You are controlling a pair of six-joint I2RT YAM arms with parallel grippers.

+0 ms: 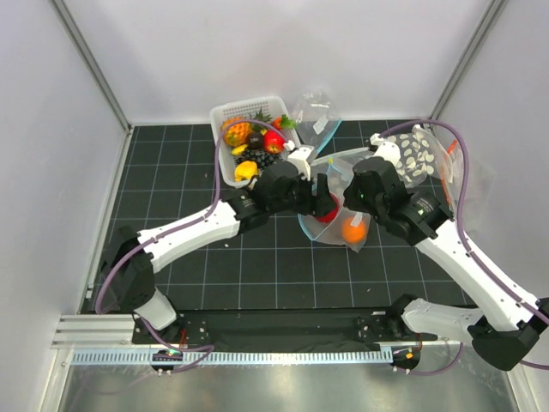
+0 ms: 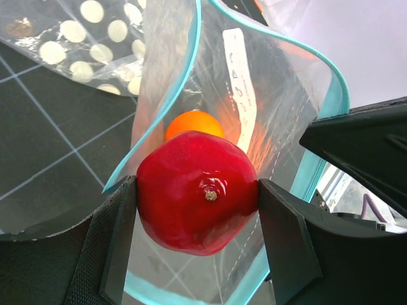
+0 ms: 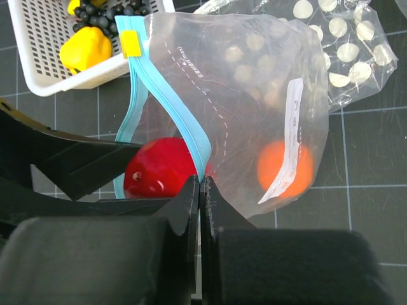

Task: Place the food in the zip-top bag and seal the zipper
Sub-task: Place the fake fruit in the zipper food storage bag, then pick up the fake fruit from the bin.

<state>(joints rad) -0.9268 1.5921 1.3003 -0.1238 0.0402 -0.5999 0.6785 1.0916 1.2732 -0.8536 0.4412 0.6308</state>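
Your left end effector point(image 2: 198, 219) is letting go of a red apple point(image 2: 194, 197), one pad on each side and the stem dimple facing the wrist camera. Your right end effector point(image 3: 200, 190) has its fingers pressed together on the zipper point(image 3: 186, 130), pinching the near lip of the zip-top bag point(image 3: 241, 95).

- Bag: is held up above the desk point(image 1: 171, 172) between the two arms, just in front of the white basket point(image 1: 225, 116). The mouth gapes wide and the teal strip loops out on both sides.
- Apple: sits right at the mouth. In the right wrist view it shows between the two teal lips. I cannot tell how far past the rim it is.
- Orange point(image 3: 283, 168): already inside the bag, deeper in and beyond the apple, partly behind the bag's white label point(image 3: 289, 146).
- Yellow tab point(image 3: 130, 43): at the far end of the zipper, close to the basket wall.
- Basket: holds a yellow lemon-like piece point(image 3: 86, 47) beside a cluster of dark grapes point(image 3: 114, 9). From the top you can also see a second red fruit point(image 1: 273, 142) in it, near the pineapple point(image 1: 238, 133).
- Dotted clear bag point(image 3: 343, 57): lies flat on the desk, past the plain bag on the right arm's side. Its edge appears to tuck under the plain bag.
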